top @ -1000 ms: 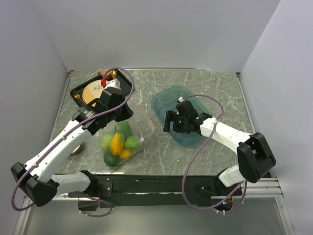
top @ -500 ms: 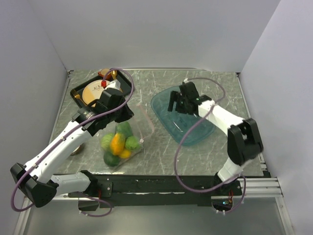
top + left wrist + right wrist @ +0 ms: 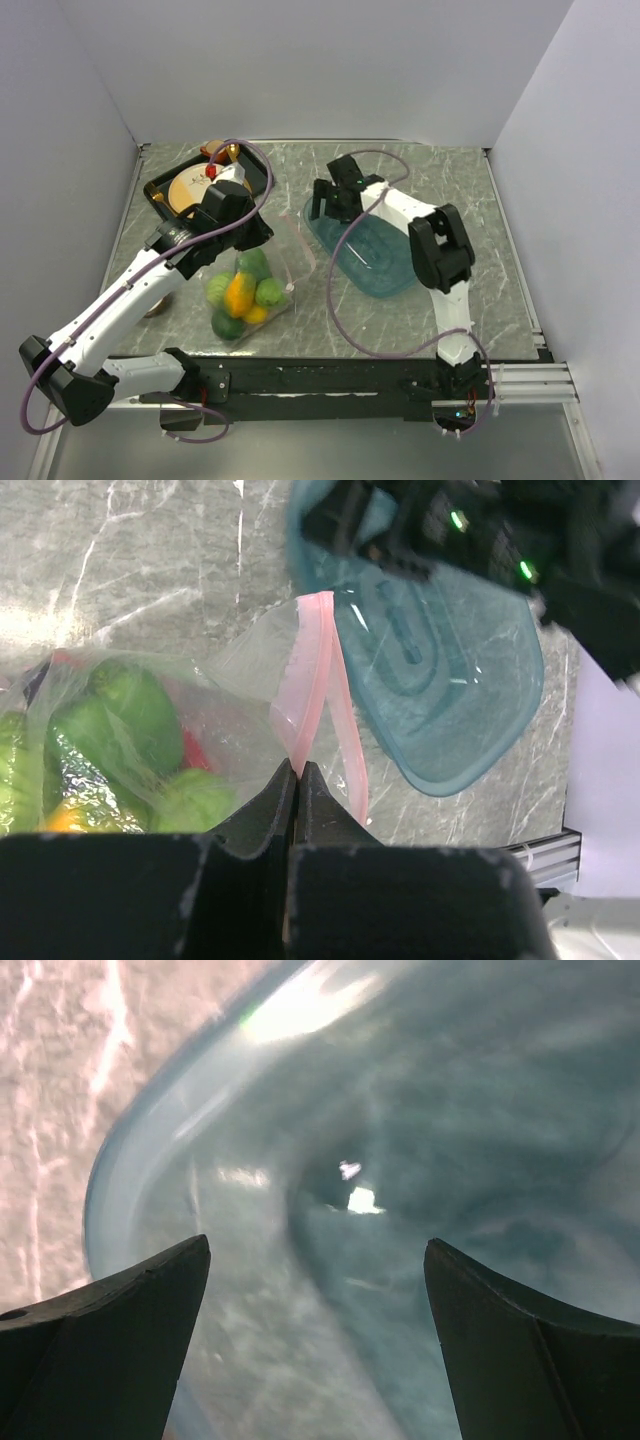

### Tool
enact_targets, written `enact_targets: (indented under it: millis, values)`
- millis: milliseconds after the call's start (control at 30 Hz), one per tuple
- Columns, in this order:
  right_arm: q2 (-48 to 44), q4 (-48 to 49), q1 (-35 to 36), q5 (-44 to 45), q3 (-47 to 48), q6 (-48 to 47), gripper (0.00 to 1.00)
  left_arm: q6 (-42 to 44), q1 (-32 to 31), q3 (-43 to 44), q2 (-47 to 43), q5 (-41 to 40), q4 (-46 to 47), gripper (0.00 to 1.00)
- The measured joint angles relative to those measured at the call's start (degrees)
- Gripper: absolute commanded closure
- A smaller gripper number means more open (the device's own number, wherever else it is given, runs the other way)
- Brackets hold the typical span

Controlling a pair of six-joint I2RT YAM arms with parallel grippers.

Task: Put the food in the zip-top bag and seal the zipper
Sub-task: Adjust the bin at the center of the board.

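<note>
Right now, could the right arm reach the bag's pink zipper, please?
Probably yes: the right gripper hangs open over the left end of the teal tub, and the zipper lies just beside it, unobstructed.

Left hand (image 3: 262, 232) sits at the zipper (image 3: 305, 246) of the zip-top bag (image 3: 262, 300), right hand (image 3: 323, 207) over teal tub (image 3: 392, 268).

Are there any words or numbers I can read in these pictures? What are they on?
No text can be read anywhere.
On the teal tub: raised marks on its bottom, too blurred to read.
On the tan round thing in the black tray: small dark marks, too small to read.
On the zipper: plain pink, no print.
</note>
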Motion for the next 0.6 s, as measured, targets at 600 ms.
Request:
enact_targets:
  millis: [600]
  values:
    - [-34.32,7.52,-1.38,-7.72,-27.71,4.26,0.07,0.0,-0.04,-1.25,0.0,1.9,1.53,0.98]
